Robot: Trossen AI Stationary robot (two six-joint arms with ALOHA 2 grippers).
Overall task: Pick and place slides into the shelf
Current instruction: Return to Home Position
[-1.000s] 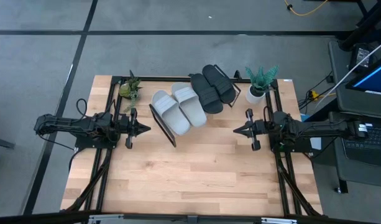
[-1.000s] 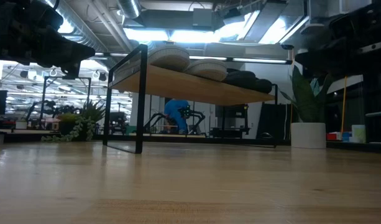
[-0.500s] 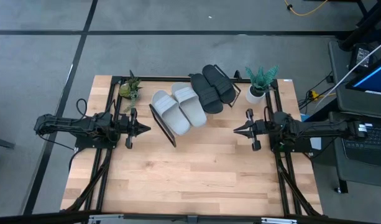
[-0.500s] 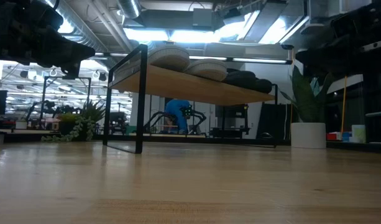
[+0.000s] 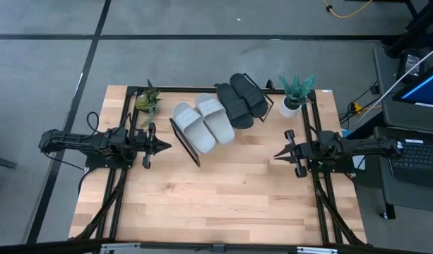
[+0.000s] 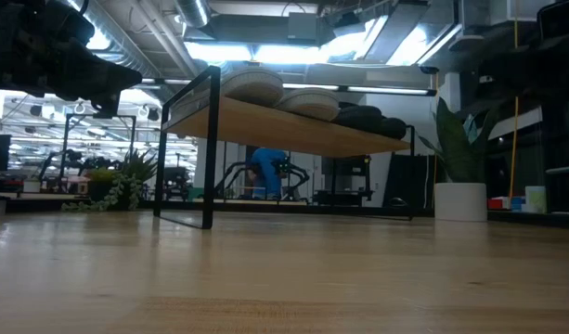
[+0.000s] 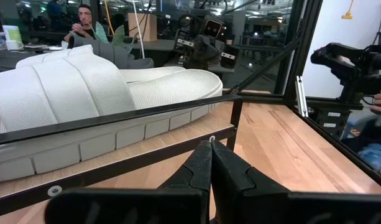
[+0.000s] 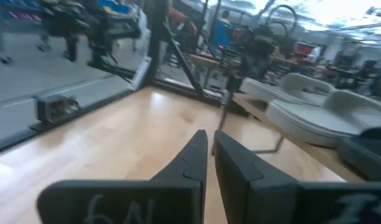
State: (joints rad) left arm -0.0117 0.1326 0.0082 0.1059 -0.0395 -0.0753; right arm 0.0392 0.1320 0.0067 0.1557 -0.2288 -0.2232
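Note:
All the slides lie sole-down on the shelf [image 6: 284, 125], a wood board on a black wire frame at the table's far middle. The two light grey slides [image 5: 202, 124] sit side by side, with the two black slides [image 5: 241, 100] to their right. My left gripper [image 5: 167, 147] hangs shut left of the shelf's near-left end, pointing right; its wrist view shows a grey slide [image 7: 84, 93] close ahead above the shut tips [image 7: 211, 146]. My right gripper [image 5: 276, 155] is shut over bare table, right of the shelf, pointing left. Its wrist view looks across at the grey slides [image 8: 327, 115].
A small green plant [image 5: 147, 100] stands at the shelf's far-left corner, and a plant in a white pot [image 5: 294, 99] at its far-right corner. Bare wood tabletop [image 5: 223, 197] spreads in front of the shelf. A person [image 7: 84, 18] shows in the room beyond.
My right gripper has drawn back a little toward the table's right and near edges and has turned slightly, staying shut. The left arm, the shelf and the slides have kept still.

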